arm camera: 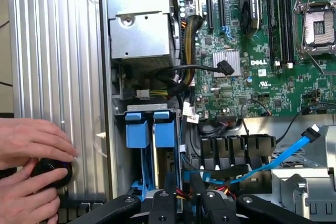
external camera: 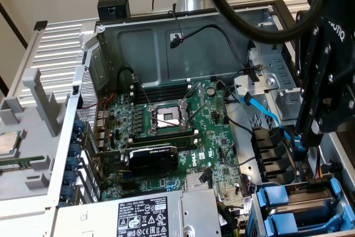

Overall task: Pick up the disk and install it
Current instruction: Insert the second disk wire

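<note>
black gripper (arm camera: 184,184) linkage is right up against my wrist cam, hanging over the corner of the open computer case where the drive bay is. it's spread a little, the tips show in front of a tangle of wires with a small gap between them. in the exterior view the gripper (external camera: 304,137) is down at that view's right, just above the bay.

the disk (arm camera: 164,128), a silver-grey metal drive in a blue plastic carrier, sits slotted on edge in the bay, with a second blue carrier (arm camera: 137,129) right beside it. can't say the gripper is touching either one.

a light blue flat data cable (arm camera: 286,153) loops across just beside the bay. the green motherboard (arm camera: 252,85) with its bare silver processor socket (arm camera: 317,27) lies further in, and the grey power-supply box (arm camera: 139,35) with a white label is next to the bay.

a person's two hands (arm camera: 29,169) rest on the ribbed silver side panel (arm camera: 52,51), wrapped around a round black knob (arm camera: 51,170), well apart from the gripper.
</note>
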